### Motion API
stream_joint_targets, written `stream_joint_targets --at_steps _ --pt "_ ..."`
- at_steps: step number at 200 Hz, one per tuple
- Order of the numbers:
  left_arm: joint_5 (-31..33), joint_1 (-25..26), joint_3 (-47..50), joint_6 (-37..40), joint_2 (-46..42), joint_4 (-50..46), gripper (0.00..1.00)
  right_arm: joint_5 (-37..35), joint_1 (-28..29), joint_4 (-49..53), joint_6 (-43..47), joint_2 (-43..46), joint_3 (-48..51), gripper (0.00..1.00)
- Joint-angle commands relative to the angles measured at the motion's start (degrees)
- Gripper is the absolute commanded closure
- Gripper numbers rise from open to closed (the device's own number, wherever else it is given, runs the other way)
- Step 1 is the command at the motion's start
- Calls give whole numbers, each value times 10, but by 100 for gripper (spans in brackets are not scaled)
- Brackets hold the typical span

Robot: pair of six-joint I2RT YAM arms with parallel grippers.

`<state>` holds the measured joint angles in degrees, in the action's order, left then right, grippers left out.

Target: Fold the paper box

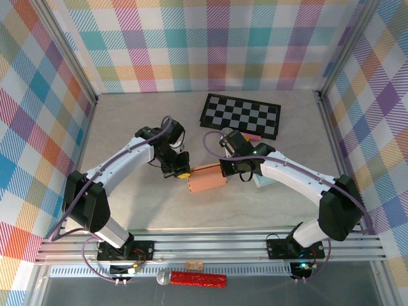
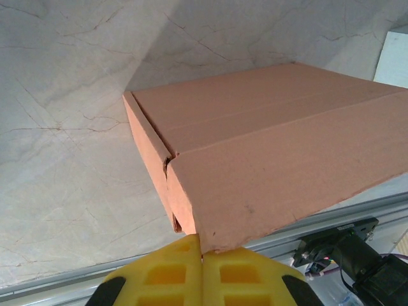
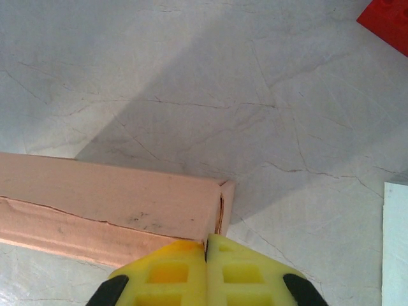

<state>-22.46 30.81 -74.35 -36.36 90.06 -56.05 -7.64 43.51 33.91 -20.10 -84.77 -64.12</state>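
Currently the paper box is held up off the table, long axis running left to right. The left gripper and right gripper are both closed, one at each end.

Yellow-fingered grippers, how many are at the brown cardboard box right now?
2. The left gripper, shut, is at the left end of the brown cardboard box; the right gripper, shut, is at its right end.

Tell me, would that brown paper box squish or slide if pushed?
Probably squishes: the paper box is held up off the table by both grippers. Likely light, being thin folded card. Its corner seam gapes, so a hard push might dent it.
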Motion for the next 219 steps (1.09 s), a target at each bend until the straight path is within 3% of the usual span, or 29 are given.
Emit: stream_joint_targets --at_steps 1,219 --pt "-37 -6 -19 6 11 0 100 35 2 7 11 -11 -15 100" --pt "-102 -24 -14 -12 16 22 100 57 -10 5 20 -11 -12 100"
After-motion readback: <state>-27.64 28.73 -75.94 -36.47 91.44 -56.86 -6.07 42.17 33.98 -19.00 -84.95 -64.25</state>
